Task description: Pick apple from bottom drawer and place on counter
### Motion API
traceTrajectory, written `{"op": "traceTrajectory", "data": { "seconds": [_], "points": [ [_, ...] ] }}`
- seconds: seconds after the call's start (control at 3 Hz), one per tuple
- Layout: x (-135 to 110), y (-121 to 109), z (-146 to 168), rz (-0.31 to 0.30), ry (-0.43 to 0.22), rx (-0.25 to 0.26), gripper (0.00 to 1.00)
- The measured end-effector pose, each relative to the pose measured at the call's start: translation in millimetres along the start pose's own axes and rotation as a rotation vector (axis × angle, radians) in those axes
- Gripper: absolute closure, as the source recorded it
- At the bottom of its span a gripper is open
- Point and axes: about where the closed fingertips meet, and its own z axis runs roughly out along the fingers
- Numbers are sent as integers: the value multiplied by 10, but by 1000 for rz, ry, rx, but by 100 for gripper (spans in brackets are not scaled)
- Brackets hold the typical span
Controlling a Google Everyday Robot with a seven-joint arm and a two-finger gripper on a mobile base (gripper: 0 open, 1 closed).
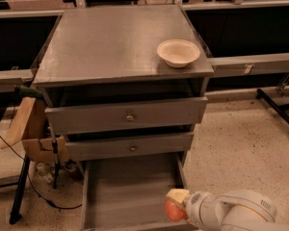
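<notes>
The apple, small and red-orange, is in the front right corner of the open bottom drawer. My gripper comes in from the lower right on a white arm and is right against the apple, its cream tip on the apple's top. The counter is the flat grey top of the cabinet above.
A cream bowl sits at the counter's right edge. Two upper drawers with brass knobs are closed. A cardboard piece and a black stand are to the left of the cabinet. Dark benches run behind and a black leg lies on the floor at right.
</notes>
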Motion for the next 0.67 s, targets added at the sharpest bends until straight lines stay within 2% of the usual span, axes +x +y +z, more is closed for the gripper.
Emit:
{"op": "traceTrajectory", "data": {
  "seconds": [0.33,0.67],
  "points": [
    [-102,-405,-246,51,-7,220,100],
    [-172,-704,-369,49,-24,325,100]
  ]
}}
